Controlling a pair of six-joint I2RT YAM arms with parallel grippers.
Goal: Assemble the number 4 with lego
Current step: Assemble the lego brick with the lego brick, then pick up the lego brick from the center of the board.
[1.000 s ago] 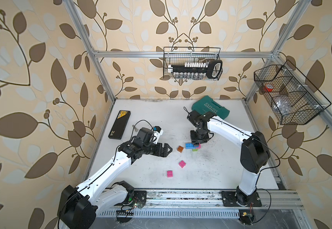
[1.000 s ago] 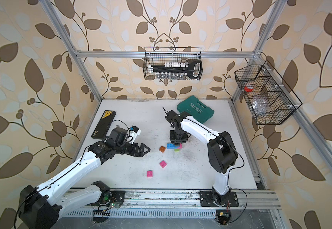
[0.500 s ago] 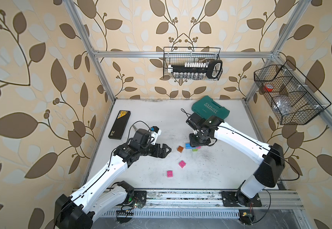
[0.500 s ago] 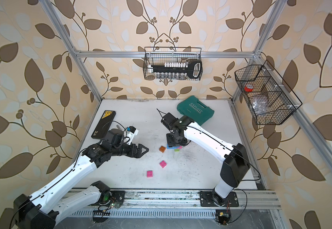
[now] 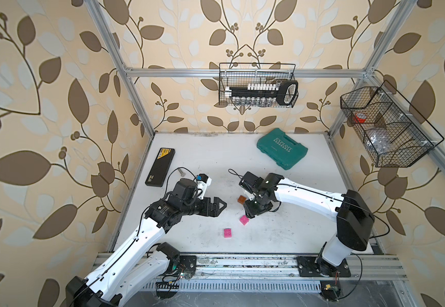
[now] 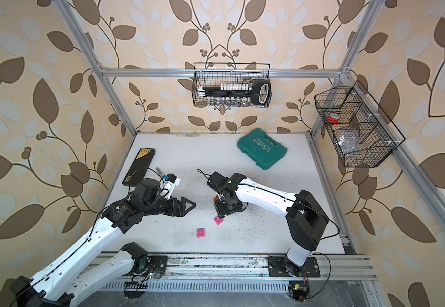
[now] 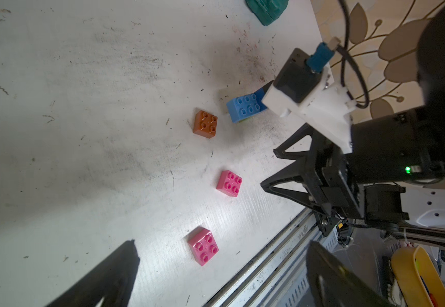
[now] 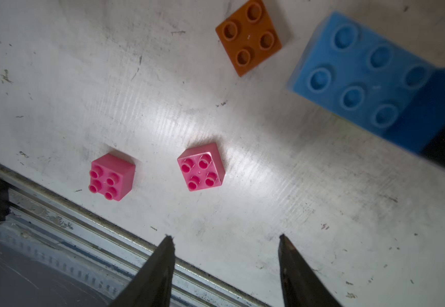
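Two pink lego bricks [image 5: 244, 220] [image 5: 227, 233] lie loose near the table's front, also seen as pink bricks [image 8: 201, 167] [image 8: 112, 176] in the right wrist view. An orange brick [image 7: 205, 124] lies flat beside a blue brick [image 7: 245, 106], which has a sliver of lime green under it. In both top views the right arm covers the blue brick. My right gripper [image 5: 250, 212] hangs open and empty just behind the nearer pink brick, between it and the orange brick [image 5: 241, 198]. My left gripper [image 5: 217, 206] is open and empty, left of the bricks. No assembled number 4 shows.
A teal tool case [image 5: 282, 148] lies at the back right. A flat black case [image 5: 160, 171] and a small bolt [image 5: 181, 173] lie at the back left. The metal rail [image 5: 242, 261] runs along the table's front edge. Wire baskets hang on the back and right walls.
The right gripper has come off the blue brick cluster, moved toward the front and opened wider. The right arm now hides that cluster from above. The left arm drew back slightly.
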